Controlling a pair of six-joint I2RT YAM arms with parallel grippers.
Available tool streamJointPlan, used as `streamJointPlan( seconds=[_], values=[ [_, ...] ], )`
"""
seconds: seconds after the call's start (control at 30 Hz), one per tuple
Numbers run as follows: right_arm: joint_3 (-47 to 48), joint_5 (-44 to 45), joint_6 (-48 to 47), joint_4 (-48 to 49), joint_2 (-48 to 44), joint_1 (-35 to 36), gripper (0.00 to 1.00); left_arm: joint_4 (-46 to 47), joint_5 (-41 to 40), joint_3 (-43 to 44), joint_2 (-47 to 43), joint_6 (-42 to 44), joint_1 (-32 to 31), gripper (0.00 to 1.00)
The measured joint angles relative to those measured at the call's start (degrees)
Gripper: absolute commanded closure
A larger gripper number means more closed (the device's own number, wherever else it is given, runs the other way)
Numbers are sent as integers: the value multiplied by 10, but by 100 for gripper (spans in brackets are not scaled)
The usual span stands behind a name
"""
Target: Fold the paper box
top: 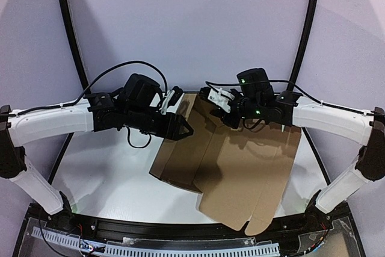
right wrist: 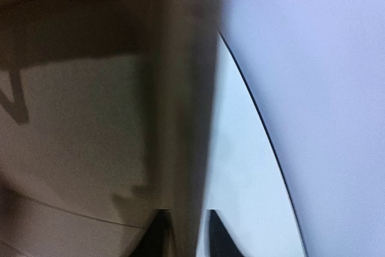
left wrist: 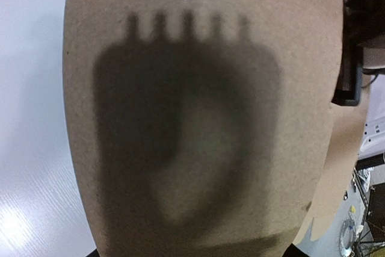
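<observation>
Two sets of jaws meet at the paper box (top: pixel 240 173), part-folded at mid-bench (top: pixel 102 173) with its left panel raised. The right jaws clamp a far flap's edge; the left jaws sit close against the raised panel, open or closed unclear.

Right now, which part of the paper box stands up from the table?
The darker left panel facing the left gripper; the wide right part lies flat.

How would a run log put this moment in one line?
stage: box half-folded on table | left hand: at raised left wall, grip unclear | right hand: pinching far edge
</observation>
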Motion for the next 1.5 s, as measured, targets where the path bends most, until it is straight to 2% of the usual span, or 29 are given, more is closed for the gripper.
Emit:
streamJointPlan(
  seconds=[0.17,0.33,0.43,0.57,0.7,0.77,0.97,1.17,1.37,1.5],
  values=[
    [-13,7,-3,23,0,0,62,0,-7,0,0,-17,1,56],
    [-18,19,-11,43,12,0,49,0,-8,0,0,-24,1,58],
    [-18,16,-17,59,30,0,48,1,6,-1,0,-24,2,60],
    [-18,-9,-20,80,51,-4,68,-1,25,-9,0,-27,10,61],
    [-18,-33,-16,89,56,-12,74,0,32,-10,0,-25,13,61],
    [-18,-42,-16,89,56,-14,88,0,31,-10,0,-22,13,62],
    [-24,-39,-18,105,51,-15,100,4,32,-10,-1,-18,13,62],
    [-37,-4,-1,160,52,-11,100,20,27,-10,-1,-16,14,62],
    [-50,85,-3,262,85,15,100,23,6,-9,3,-12,24,62],
    [-50,137,37,302,113,30,100,23,-4,-9,10,-12,33,62]
  ],
)
